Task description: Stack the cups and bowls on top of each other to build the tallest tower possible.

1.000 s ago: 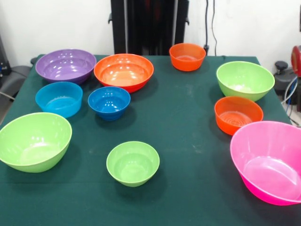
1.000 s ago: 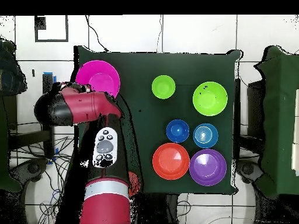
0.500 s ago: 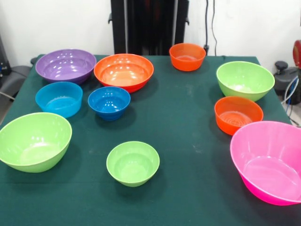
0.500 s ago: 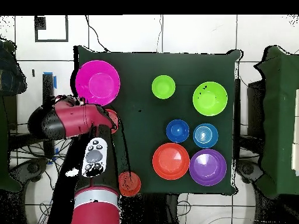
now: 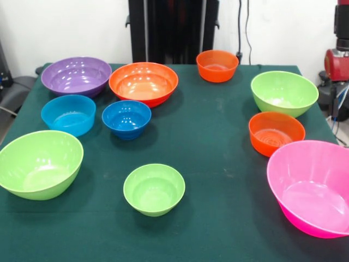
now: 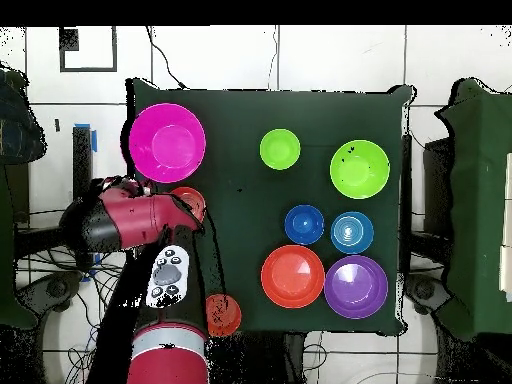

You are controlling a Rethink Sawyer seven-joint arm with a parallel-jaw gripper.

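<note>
Ten bowls stand apart and upright on the green table (image 5: 218,164); no tower shows. In the front view: purple bowl (image 5: 76,75), large orange bowl (image 5: 143,83), small orange bowl (image 5: 217,65), lime green bowl (image 5: 284,93), orange bowl (image 5: 276,132), pink bowl (image 5: 313,185), light blue bowl (image 5: 68,114), dark blue bowl (image 5: 126,118), large lime green bowl (image 5: 39,164), small lime green bowl (image 5: 154,189). The red arm (image 6: 130,220) is folded beside the table's left edge in the overhead view and hides one green bowl. I cannot make out its gripper.
A red part of the arm (image 5: 341,57) shows at the right edge of the front view, beyond the table. The black pedestal (image 5: 172,30) stands behind the far edge. In the overhead view the pink bowl (image 6: 167,142) sits beside the arm.
The arm has shifted beside the table in the overhead view, uncovering more of the orange bowls there. More of its red part shows at the front view's right edge. No bowl moved.
</note>
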